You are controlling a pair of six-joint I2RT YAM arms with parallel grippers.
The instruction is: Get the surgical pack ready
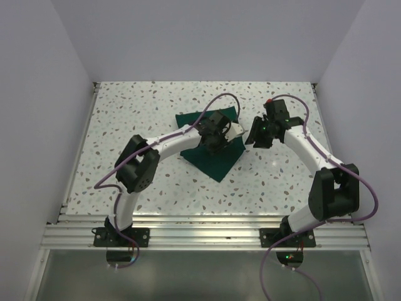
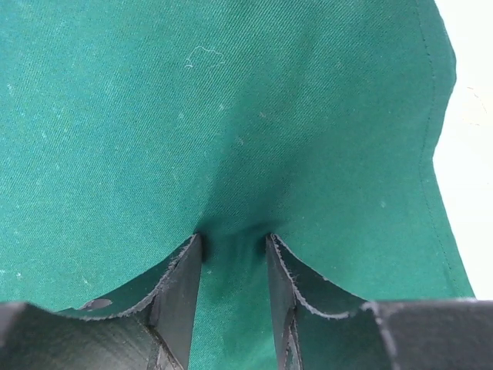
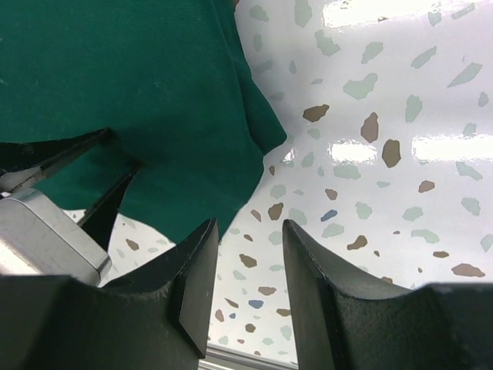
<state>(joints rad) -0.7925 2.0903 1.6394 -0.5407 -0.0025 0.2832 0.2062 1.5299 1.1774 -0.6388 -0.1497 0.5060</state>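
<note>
From above: drape (image 1: 216, 164) lying rumpled in the middle of the table (image 1: 125, 113), one corner pointing toward the arm bases. Left gripper (image 1: 216, 139) down on the cloth near its centre. Right gripper (image 1: 257, 135) just beside the drape's right edge, over bare speckled surface. Small pale shape (image 1: 235, 130) at that edge, part of the left gripper. From the left wrist: green drape (image 2: 231, 116) filling nearly the whole picture, with a stitched hem running down the right side and a sliver of table (image 2: 471, 116) beyond it. Fingers (image 2: 181, 297) partly apart, tips pressed into the cloth, fabric dimpled and creased toward the gap — whether a fold is actually nipped, impossible to tell. From the right wrist: right gripper (image 3: 248, 227) with jaws partly apart and nothing between them, only speckled table (image 3: 370, 193) visible through the gap. Drape (image 3: 139, 77) at upper left, its folded edge near the left finger but apart from it. Grey metal corner (image 3: 38, 231) at the far left, just below the cloth in the picture.
</note>
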